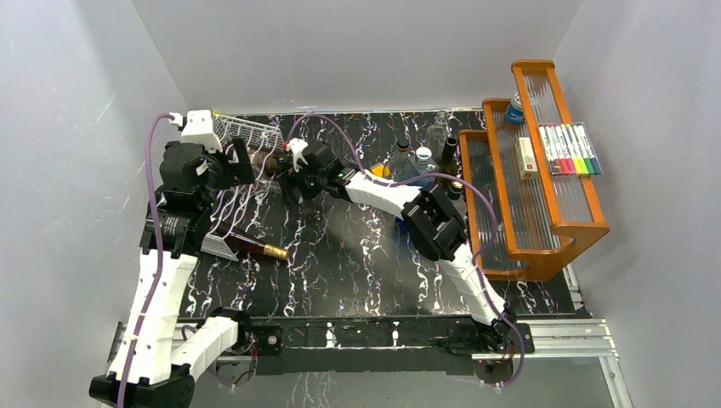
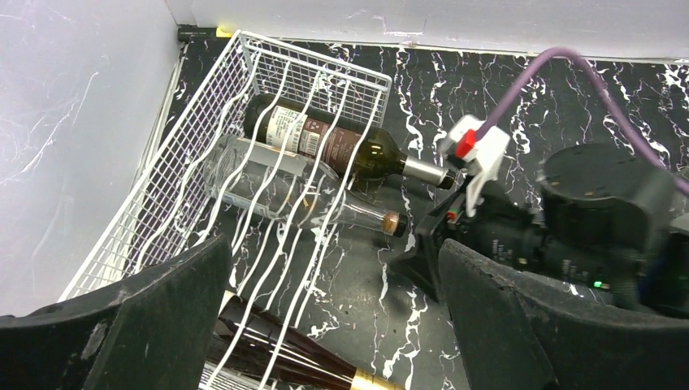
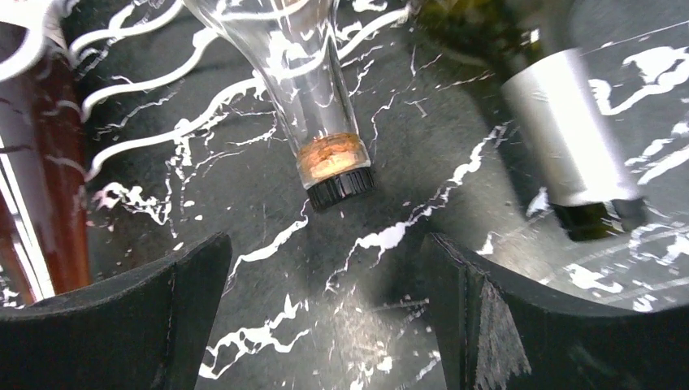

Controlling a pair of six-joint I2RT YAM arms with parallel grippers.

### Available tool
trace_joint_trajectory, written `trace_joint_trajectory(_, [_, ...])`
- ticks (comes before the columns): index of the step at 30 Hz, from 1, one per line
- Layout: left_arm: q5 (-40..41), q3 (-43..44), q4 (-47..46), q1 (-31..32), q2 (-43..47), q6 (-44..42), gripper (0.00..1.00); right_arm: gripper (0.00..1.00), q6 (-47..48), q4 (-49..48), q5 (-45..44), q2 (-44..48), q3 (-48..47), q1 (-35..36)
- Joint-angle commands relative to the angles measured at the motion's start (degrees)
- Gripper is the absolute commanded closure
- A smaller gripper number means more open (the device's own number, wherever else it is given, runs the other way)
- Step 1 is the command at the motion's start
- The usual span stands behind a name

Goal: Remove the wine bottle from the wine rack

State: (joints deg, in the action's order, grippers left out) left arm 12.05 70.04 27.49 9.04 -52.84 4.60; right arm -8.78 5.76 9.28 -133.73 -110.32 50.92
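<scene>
Arms both reached toward the far left of the black marbled table (image 1: 357, 246), where the white wire wine rack (image 2: 187, 138) sat against the left wall. The left arm rose from its base at the near left corner, folded at the elbow and bent its wrist so that the left gripper (image 2: 333, 248) hung above the rack, looking down along it, fingers (image 2: 146, 325) spread wide with nothing between them. The right arm leaned up and leftward from its base, bent at mid-table, and stretched its white forearm left, bringing the right gripper (image 3: 325, 244) low over the table just beside the rack's open side; its jaws also stood wide apart and gripped nothing. 3 bottles lay on their sides in the rack, necks jutting out toward the right gripper: a green wine bottle (image 2: 325, 142) with a label and silver foil farthest back, a clear wine bottle (image 2: 276, 187) with a cork next to it, and a red-brown bottle (image 2: 284, 357) with a gold cap nearest the arms. In the right wrist view the clear bottle's corked mouth pointed into the gap between the fingers without touching them. An orange tiered shelf (image 1: 544, 212) stood at the table's right side, well apart
</scene>
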Motion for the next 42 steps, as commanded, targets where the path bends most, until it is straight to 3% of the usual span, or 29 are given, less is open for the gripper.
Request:
trace_joint_trajectory(1, [0.8,0.2,-0.2,0.5,0.4,-0.6,0.02,0.02,-0.1,-4.1,2.7,-3.7,-6.1,0.4])
trace_joint_trajectory(12, [1.5,-0.4,-0.1,1.6,1.0,-0.8,0.02,0.05,-2.7,-7.1,6.2,-16.2,-19.0,0.1])
trace_joint_trajectory(16, [1.9,-0.7,0.0,2.3,1.1,-0.9,0.02,0.16,-3.6,-7.9,8.4,-20.3,-25.1,0.1])
trace_joint_trajectory(24, [1.7,-1.3,0.3,2.6,1.1,-0.3,0.02,0.39,-6.1,-11.3,12.9,-22.1,-28.4,0.2])
trace_joint_trajectory(26, [1.9,-1.3,0.4,2.6,1.0,-0.3,0.02,0.49,-6.5,-11.4,12.9,-21.5,-28.1,0.4])
trace_joint_trajectory(33, [2.7,-1.4,0.7,2.5,1.1,-0.8,0.02,0.71,-8.4,-12.5,12.8,-15.9,-22.2,0.6])
trace_joint_trajectory(42, [2.0,-2.9,0.1,2.6,1.1,-0.3,0.02,0.99,-7.7,-14.5,13.2,-3.0,-4.4,0.7])
